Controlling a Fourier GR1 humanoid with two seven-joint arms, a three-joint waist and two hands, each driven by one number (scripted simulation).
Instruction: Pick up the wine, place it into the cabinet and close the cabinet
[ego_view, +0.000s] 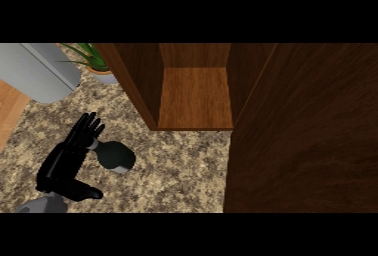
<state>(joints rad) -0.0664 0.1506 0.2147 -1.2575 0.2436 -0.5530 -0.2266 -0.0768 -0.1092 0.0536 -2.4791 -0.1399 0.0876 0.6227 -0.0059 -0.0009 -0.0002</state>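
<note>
The wine bottle (116, 155) is dark with a grey neck and sits on the speckled counter (177, 170), left of the cabinet. Its neck end touches or passes behind the fingers (85, 131) of my left hand (65, 165), which lies just left of it. Those fingers are straight and point away from me, not curled round the bottle. The wooden cabinet (196, 97) stands open at the back centre, showing a bare shelf. Its large dark door (306, 135) is swung out and fills the right side. My right hand does not show.
A grey rounded appliance (38, 70) stands at the back left, with a potted plant (94, 60) beside the cabinet's left wall. A strip of lighter wood (10, 112) runs along the left edge.
</note>
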